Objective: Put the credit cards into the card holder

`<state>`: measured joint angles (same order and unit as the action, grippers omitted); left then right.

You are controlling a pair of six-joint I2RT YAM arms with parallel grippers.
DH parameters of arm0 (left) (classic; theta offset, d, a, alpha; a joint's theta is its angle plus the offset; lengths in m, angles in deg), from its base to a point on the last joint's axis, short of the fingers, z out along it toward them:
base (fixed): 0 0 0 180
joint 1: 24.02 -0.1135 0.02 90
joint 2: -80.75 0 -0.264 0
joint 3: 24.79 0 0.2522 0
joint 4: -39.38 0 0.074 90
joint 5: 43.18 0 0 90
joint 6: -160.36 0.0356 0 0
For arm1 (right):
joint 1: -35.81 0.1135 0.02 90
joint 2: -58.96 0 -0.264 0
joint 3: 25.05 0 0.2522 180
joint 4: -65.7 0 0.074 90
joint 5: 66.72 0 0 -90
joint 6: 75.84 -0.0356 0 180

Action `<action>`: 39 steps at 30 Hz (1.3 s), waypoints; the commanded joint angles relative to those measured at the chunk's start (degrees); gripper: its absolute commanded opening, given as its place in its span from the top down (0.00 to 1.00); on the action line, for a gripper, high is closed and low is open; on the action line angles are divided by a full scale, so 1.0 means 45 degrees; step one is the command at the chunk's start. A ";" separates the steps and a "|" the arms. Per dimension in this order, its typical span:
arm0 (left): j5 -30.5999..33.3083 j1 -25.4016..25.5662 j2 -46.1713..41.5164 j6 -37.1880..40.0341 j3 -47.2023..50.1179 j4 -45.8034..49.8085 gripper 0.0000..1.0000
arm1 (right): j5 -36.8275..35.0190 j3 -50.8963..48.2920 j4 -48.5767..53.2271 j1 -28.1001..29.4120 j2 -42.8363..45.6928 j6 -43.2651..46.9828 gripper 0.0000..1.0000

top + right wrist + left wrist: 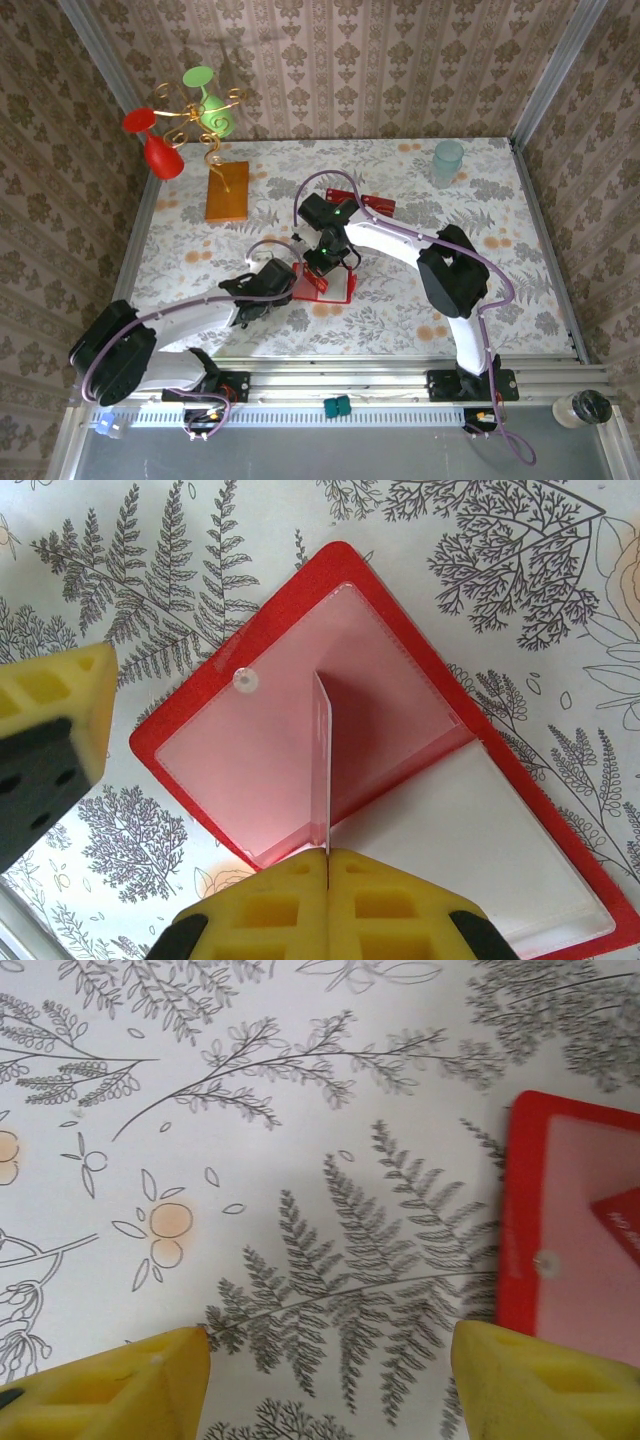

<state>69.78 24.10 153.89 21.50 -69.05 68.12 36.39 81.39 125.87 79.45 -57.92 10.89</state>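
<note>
The card holder (270, 740) lies open on the flowered tablecloth, its clear pocket facing up. My right gripper (327, 855) is shut on a credit card (322, 760), which I see edge-on, standing upright over the pocket. In the top view the right gripper (326, 262) hovers over the card holder (338, 290). My left gripper (330, 1360) is open just left of the holder's edge (520, 1210), with bare cloth between its yellow fingers (120, 1385). More red credit cards (378, 205) lie behind the right arm.
An orange-brown slab (227, 190) lies at the back left under a gold stand with a red glass (160, 150) and a green glass (213, 110). A pale cup (447, 160) stands at the back right. A jar (582, 408) sits beyond the front rail.
</note>
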 commanded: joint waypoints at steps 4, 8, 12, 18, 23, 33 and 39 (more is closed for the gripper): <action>-0.0236 -0.0159 0.0392 0.0809 -0.0466 -0.0186 0.33 | 0.0520 0.0012 -0.0144 -0.0152 0.0010 -0.0189 1.00; -0.0380 -0.0163 0.0269 0.1353 -0.0641 -0.0428 0.33 | 0.0696 -0.0210 -0.0332 -0.0273 0.0241 -0.0303 1.00; -0.0272 -0.0183 0.0451 0.1409 -0.0817 -0.0262 0.33 | 0.0780 -0.0446 -0.0478 -0.0409 0.0522 -0.0387 1.00; 0.0209 -0.0224 0.0899 0.0739 -0.1068 0.0517 0.34 | 0.0884 -0.0919 -0.0717 -0.0816 0.1225 -0.0503 1.00; 0.0439 -0.0241 0.1307 0.0479 -0.1395 0.1043 0.34 | 0.1034 -0.1326 -0.0892 -0.1088 0.1643 -0.0568 1.00; 0.0151 0.0136 0.1809 0.0108 -0.1463 0.0940 0.34 | 0.1307 -0.2158 -0.1424 -0.1162 0.1950 -0.0641 1.00; 0.0288 0.0754 0.1885 -0.0473 -0.1285 0.0957 0.35 | 0.1358 -0.2449 -0.1500 -0.1201 0.2167 -0.0600 1.00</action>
<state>70.07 26.48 161.72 21.87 -74.65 70.99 41.00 70.84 119.71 74.13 -50.93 8.99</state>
